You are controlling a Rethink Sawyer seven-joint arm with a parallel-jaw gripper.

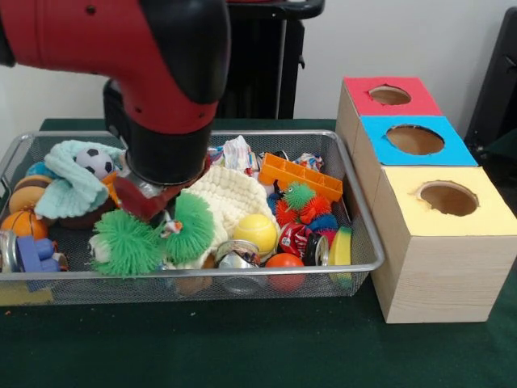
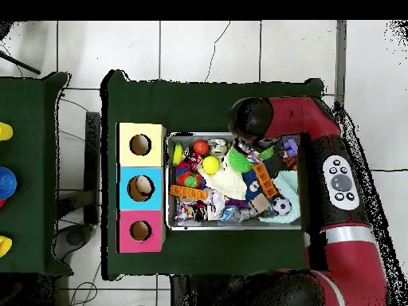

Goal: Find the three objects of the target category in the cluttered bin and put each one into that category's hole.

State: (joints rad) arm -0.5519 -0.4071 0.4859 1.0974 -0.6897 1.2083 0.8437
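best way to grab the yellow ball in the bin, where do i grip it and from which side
Probably from straight above, fingers closing across the widest part of the yellow ball. It is round, so any axis works, but it sits exposed on top of the clutter with the cream knitted cloth beside it and a red can close by, leaving the sides crowded.

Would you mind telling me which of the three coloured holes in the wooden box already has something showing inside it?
The blue middle hole: the overhead view shows a pale object inside, while the yellow hole and red hole look dark.
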